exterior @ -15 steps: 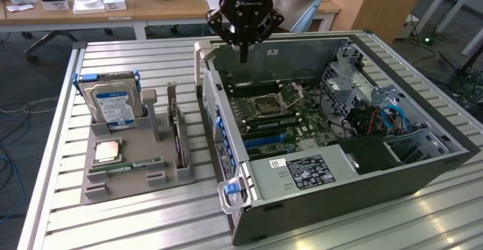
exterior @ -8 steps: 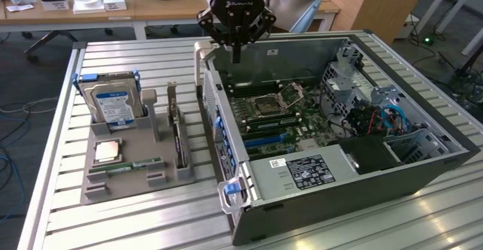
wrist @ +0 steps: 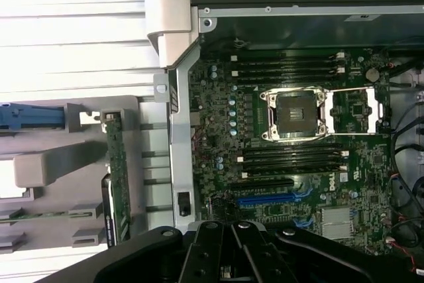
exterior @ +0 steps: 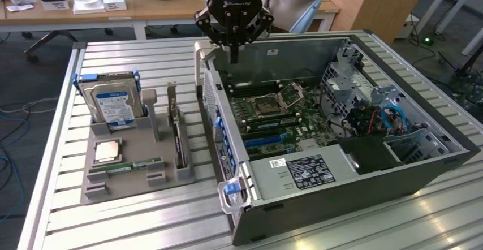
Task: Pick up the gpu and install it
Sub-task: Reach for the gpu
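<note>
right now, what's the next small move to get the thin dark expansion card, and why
Probably shift the shut, empty black gripper off the open grey computer case toward the exterior view's left and open it: the thin dark gpu stands on edge in the grey holder there, untouched.

Closed, empty gripper (exterior: 234, 55) hangs over the computer case (exterior: 377, 189); gpu (exterior: 180, 143) seemingly upright in the tray (exterior: 130, 177).

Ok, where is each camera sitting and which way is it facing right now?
Exterior view: off the arm, raised, looking down at the open case and parts tray; the shut gripper hangs above the case.
Wrist view: on the wrist, facing down into the case; the gripper shows.
Shared: motherboard, gpu standing in the tray.
</note>
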Motion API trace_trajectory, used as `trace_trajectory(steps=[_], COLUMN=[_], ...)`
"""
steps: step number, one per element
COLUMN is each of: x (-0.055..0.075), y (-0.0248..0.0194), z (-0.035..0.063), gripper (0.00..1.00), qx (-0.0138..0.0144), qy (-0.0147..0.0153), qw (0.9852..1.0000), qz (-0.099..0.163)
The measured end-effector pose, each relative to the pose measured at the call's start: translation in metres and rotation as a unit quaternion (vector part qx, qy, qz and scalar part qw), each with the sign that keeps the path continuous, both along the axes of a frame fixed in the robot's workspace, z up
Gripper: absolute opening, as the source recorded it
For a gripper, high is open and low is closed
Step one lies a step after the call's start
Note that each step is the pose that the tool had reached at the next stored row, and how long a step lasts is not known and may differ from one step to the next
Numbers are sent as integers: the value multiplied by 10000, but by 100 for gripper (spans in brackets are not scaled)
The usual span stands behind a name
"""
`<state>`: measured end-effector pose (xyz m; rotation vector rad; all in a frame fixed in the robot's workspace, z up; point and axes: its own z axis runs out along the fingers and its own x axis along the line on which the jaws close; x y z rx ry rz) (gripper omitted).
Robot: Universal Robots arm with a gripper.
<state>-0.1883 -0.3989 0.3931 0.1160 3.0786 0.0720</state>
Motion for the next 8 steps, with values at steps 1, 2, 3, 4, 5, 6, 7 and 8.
trace_trajectory(steps=[1,2,3,4,5,6,7,8], x=[-8,-19,-33,-52,-71,-92,-112,-130], y=[0,0,0,0,0,0,0,0], z=[0,0,0,0,0,0,0,-1], gripper=[11,11,11,11,11,11,11,11], qx=[0,0,0,0,0,0,0,0], qy=[0,0,0,0,0,0,0,0], qw=[10000,10000,10000,10000,10000,10000,10000,10000], qz=[-1,-1,0,-1,0,0,0,0])
